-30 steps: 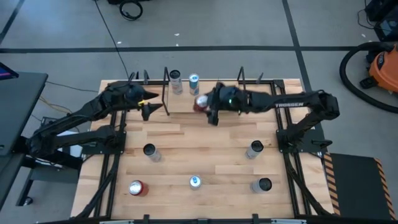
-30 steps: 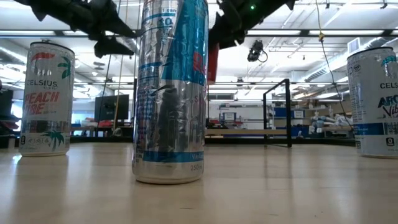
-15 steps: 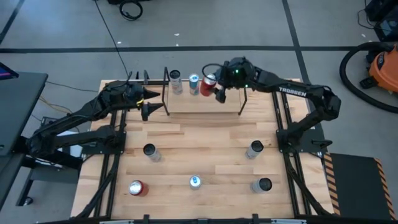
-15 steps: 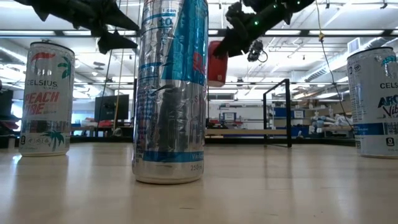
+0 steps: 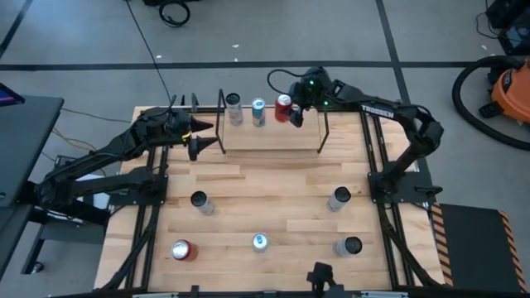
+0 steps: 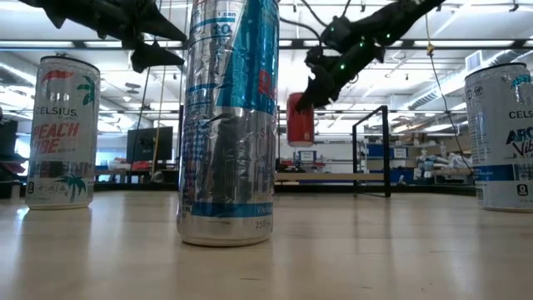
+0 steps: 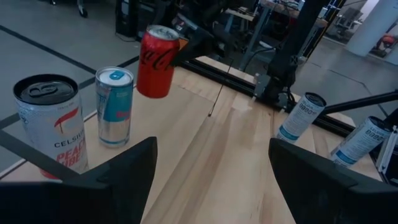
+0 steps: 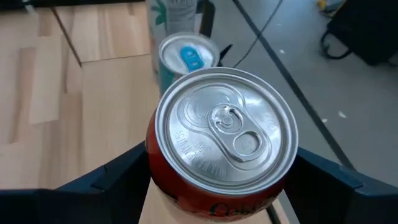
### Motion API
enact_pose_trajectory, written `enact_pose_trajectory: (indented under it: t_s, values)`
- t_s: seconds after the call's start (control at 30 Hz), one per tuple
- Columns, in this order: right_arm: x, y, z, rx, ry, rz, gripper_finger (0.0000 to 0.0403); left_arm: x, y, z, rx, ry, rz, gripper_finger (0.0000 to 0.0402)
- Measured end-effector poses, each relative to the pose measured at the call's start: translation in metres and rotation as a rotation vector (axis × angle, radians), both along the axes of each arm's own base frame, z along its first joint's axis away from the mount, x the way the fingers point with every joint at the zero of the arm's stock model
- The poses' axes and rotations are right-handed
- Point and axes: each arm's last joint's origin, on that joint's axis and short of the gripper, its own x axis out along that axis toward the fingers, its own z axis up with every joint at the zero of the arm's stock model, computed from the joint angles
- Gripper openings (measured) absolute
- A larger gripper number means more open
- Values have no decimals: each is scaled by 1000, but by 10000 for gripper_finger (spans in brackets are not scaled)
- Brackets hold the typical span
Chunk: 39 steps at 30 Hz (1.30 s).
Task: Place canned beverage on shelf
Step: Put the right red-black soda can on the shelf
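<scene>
The red cola can point(image 5: 283, 105) is in my right gripper point(image 5: 292, 109), above the shelf's light wooden board point(image 5: 273, 136). The board sits between black rod end frames at the table's far edge. A white Celsius can point(image 5: 234, 105) and a blue-silver can point(image 5: 258, 108) stand upright on the board to the left of the red can. The red can also shows in the left wrist view point(image 7: 157, 61) and the low view point(image 6: 300, 119). My left gripper point(image 5: 199, 146) is open and empty, hovering just off the shelf's left end. My right gripper pinches the red can's side wall point(image 8: 163, 180) between its two fingers point(image 8: 115, 177), one on each side below the rim. The fingers come slanting down from the table's right. The can hangs nearly upright, top up, clear above the board beside the blue-silver can.
Several loose cans stand on the butcher-block table nearer the front: a dark-topped one point(image 5: 199, 201), a red one point(image 5: 182, 249), a blue-topped one point(image 5: 259, 242) and two on the right point(image 5: 339, 199) point(image 5: 349, 246). The shelf board's right half is bare.
My right gripper has carried the red can from in front of the shelf toward the table's far edge. The can is now over the board next to the blue-silver can, and has stayed clear of the table throughout.
</scene>
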Motion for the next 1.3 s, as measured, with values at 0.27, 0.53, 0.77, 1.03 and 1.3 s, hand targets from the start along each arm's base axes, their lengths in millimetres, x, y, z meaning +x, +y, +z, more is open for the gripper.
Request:
enact_pose_trajectory:
  t_s: [0.27,0.53,0.77,1.03,1.3]
  values:
    - [2,-9,-13,38,10,24,321,0,0,0,1,2,-1,311]
    - [9,-15,-27,36,46,-15,321,0,0,-1,-3,9,0,311]
    - [20,-19,-37,-3,32,-30,321,0,0,-1,-6,14,0,311]
    - [19,-19,-41,14,58,-46,321,0,0,-2,-12,24,-1,311]
    - [17,-19,-44,17,96,-73,321,-1,0,-2,-11,23,0,311]
